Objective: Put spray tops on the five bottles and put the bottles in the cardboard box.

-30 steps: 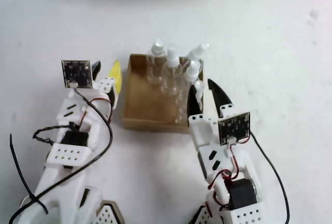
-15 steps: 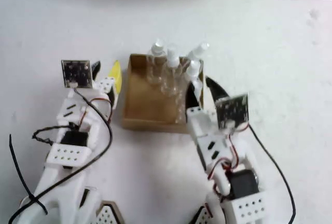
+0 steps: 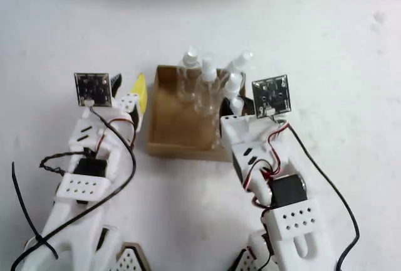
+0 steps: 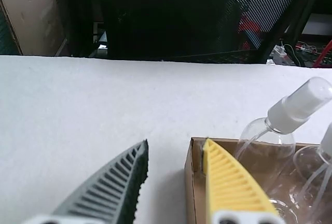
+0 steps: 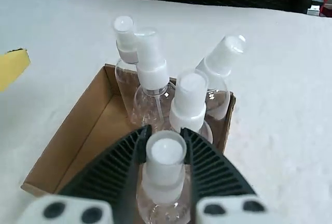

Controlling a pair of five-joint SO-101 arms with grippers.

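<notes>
- The white table [image 3: 326, 45] lies under both pincers and stretches well beyond their tips.
- The cardboard box [image 3: 169, 130] sits on it between the two pincers. It is open on top, with one side wall just at the left pincer's yellow finger and the opposite wall beside the right pincer.
- Four bottles [image 5: 150, 97] of clear plastic stand in the box's far part, the one at the right corner leaning outward, just past the right pincer's tips. They are crowded together and each has a white spray top on.
- The right pincer [image 5: 164, 130] reaches over the box's near corner. Its two black fingers are drawn in against either side of the fifth bottle's cap.
- The left pincer [image 4: 175, 143] rests by the box's outer wall. Its grey and yellow fingers are spread apart with nothing between them but bare table.
- The fifth bottle [image 5: 162, 206] stands upright between the right pincer's fingers, nearer to it than the other four. Whether its base rests on the box floor is hidden.
- Its spray top [image 5: 165, 154] is white and seated on the neck, directly in that grip.
</notes>
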